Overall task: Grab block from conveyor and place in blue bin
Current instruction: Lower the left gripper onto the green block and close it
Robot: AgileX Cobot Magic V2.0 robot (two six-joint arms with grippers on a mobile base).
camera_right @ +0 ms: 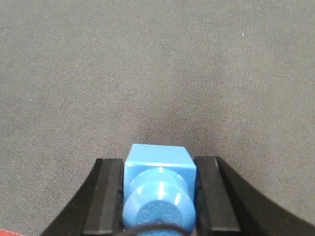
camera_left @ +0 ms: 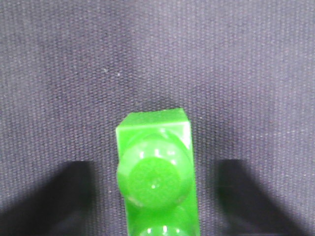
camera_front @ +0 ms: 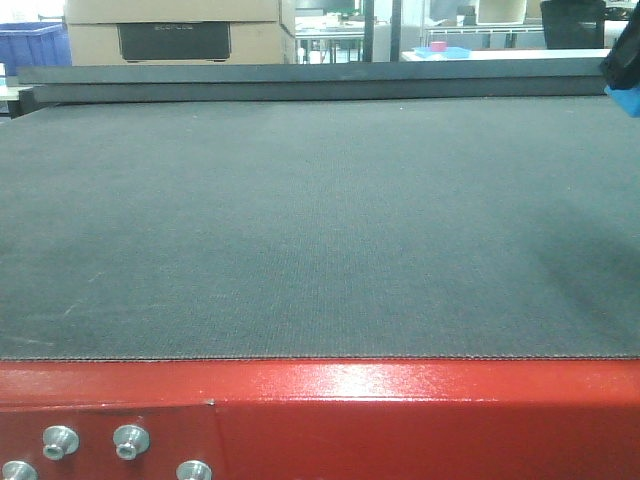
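The blue block (camera_right: 160, 172), with its round stud facing the camera, is clamped between the black fingers (camera_right: 109, 196) of my right gripper (camera_right: 160, 169), well above the dark grey conveyor (camera_right: 147, 73) belt. From the front, that gripper (camera_front: 624, 60) and the block (camera_front: 627, 98) show only at the far right edge, over the conveyor (camera_front: 300, 220). The blue bin (camera_front: 30, 45) stands behind the belt's far left corner. My left gripper (camera_left: 156, 206) is open: blurred dark fingers (camera_left: 49, 201) stand well apart on either side of a green block (camera_left: 156, 167) on the belt.
The conveyor's glossy red frame (camera_front: 400, 420) with silver bolts (camera_front: 131, 440) runs along the near edge. A dark rail (camera_front: 300, 75) borders the far side. Behind it are cardboard boxes (camera_front: 175, 30) and a light blue tray (camera_front: 445, 50) holding a small pink object.
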